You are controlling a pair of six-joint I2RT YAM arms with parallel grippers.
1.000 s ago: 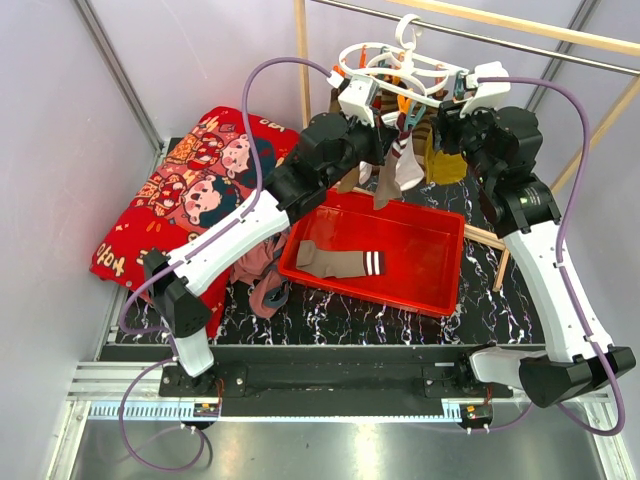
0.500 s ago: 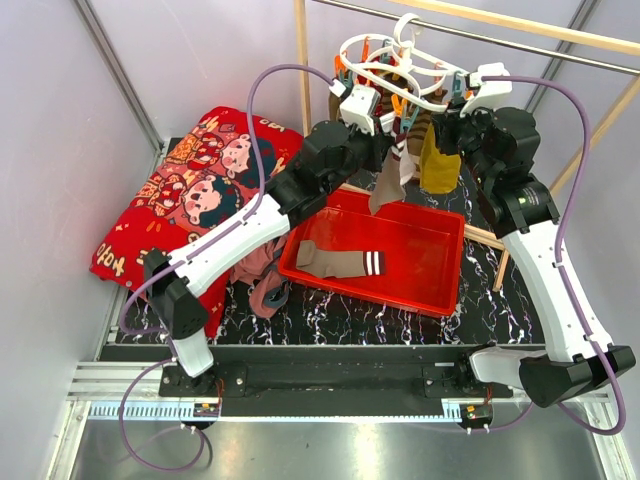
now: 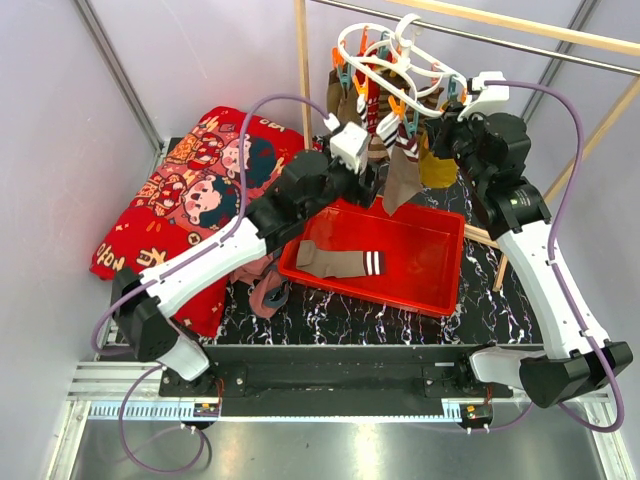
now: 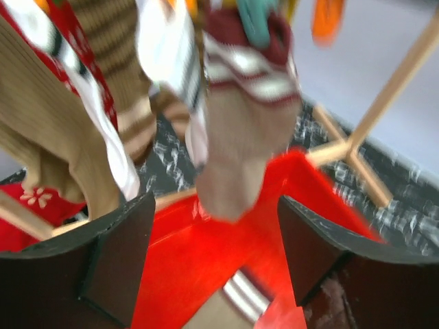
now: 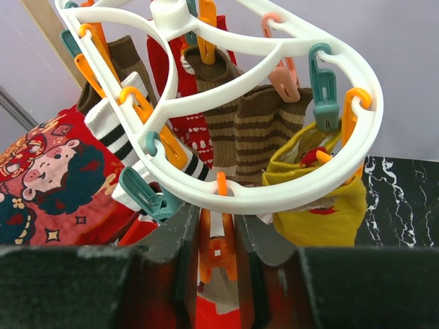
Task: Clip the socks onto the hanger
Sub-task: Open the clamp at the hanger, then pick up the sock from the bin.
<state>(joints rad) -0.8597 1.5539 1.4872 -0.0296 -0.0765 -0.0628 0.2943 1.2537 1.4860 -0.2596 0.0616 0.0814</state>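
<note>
My right gripper seems clamped on an orange peg of the white plastic ring hanger, while my left gripper gapes wide just left of a taupe striped-cuff sock.

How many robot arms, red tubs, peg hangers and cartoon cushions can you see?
Robot arms: 2 (left arm, right arm)
Red tub: 1
Peg hanger: 1
Cartoon cushion: 1
Total: 5
</note>
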